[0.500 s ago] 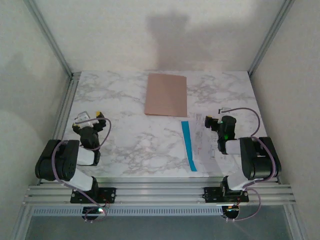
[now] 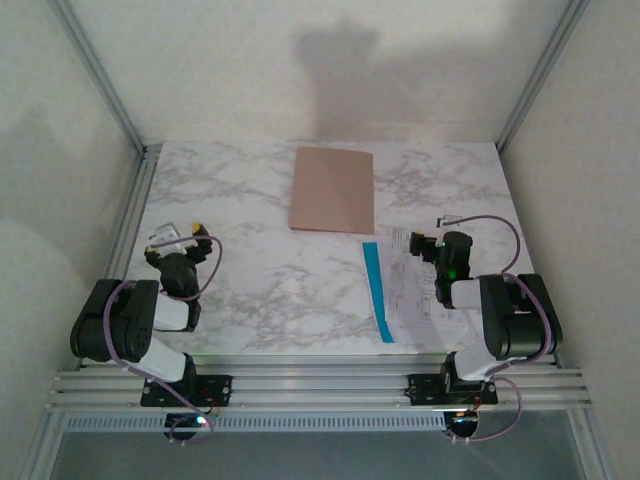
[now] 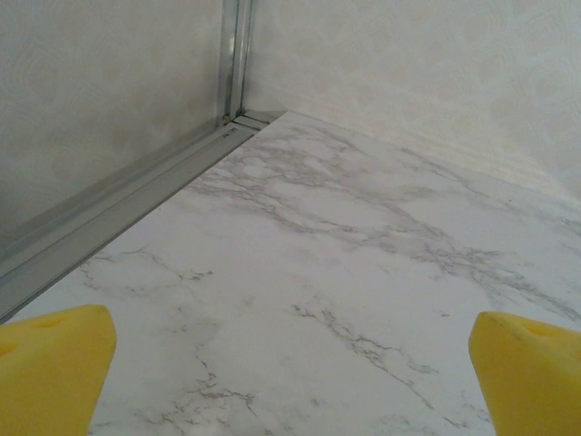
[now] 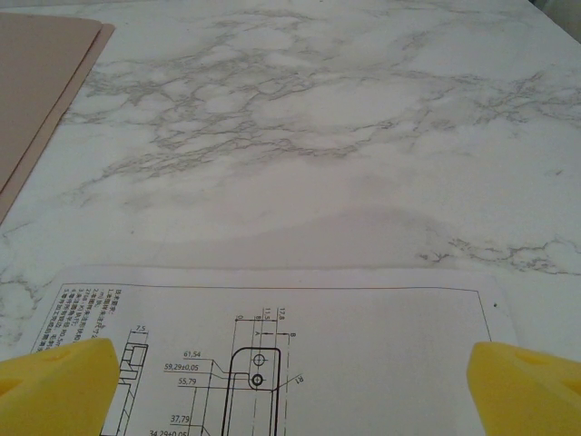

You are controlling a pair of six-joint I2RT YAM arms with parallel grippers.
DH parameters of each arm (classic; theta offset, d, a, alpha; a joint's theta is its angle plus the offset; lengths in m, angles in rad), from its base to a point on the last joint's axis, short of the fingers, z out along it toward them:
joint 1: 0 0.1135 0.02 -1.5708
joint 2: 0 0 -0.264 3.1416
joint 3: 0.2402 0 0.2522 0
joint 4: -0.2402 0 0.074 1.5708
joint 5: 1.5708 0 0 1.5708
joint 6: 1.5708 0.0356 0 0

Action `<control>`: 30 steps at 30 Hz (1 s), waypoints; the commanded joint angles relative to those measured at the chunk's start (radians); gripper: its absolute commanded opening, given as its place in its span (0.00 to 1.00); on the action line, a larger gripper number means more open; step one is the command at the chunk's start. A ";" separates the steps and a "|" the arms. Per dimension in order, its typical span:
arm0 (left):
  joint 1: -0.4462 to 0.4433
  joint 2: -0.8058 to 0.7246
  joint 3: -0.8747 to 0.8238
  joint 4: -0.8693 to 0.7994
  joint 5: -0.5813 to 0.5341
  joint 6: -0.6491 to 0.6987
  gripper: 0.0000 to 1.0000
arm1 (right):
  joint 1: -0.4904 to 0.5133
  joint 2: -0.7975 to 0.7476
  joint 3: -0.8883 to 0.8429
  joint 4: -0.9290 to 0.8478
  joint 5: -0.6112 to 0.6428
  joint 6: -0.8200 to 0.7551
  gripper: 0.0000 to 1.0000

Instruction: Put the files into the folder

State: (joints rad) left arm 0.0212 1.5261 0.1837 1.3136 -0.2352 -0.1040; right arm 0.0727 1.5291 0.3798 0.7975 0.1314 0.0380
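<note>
The folder (image 2: 332,190) is a plain pinkish-brown card lying shut and flat at the far middle of the table; its edge shows at the upper left of the right wrist view (image 4: 36,82). The files lie near the right arm: a white sheet with line drawings (image 2: 412,285) (image 4: 363,345) and a bright blue strip (image 2: 377,290) along its left side. My right gripper (image 2: 432,237) (image 4: 290,386) hovers open over the sheet's far end, its yellow fingertips (image 4: 54,386) wide apart. My left gripper (image 2: 180,243) (image 3: 290,381) is open over bare marble at the left, nothing between its fingertips (image 3: 54,363).
The marble table (image 2: 250,280) is enclosed by white walls with a metal frame rail (image 3: 118,195) along its left edge. Bare marble separates the folder from the files and the left arm.
</note>
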 commanded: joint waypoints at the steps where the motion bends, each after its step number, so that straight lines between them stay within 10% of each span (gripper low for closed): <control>1: -0.006 0.009 0.012 0.033 -0.015 0.009 1.00 | -0.001 0.007 0.007 0.034 0.019 0.000 0.99; 12: -0.007 -0.002 0.014 0.025 -0.008 0.011 0.99 | 0.001 -0.002 0.017 0.026 0.030 0.001 0.99; 17: -0.082 -0.138 0.167 -0.319 -0.132 0.075 1.00 | 0.016 -0.114 0.275 -0.459 0.124 0.032 0.99; 24: -0.203 -0.250 0.370 -0.371 -0.253 -0.047 0.99 | 0.069 -0.340 0.643 -0.734 0.227 0.106 0.99; 28: -0.139 -0.131 0.884 -1.346 -0.250 -0.668 1.00 | 0.032 -0.207 1.082 -1.597 0.420 0.719 0.99; 30: -0.102 -0.005 1.056 -1.571 -0.097 -0.712 1.00 | -0.010 -0.180 1.082 -1.556 0.159 0.625 0.97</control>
State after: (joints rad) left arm -0.1287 1.4178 1.0607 0.3576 -0.4351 -0.5072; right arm 0.1001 1.2865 1.4567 -0.3225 0.3756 0.4583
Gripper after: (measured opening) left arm 0.996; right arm 0.981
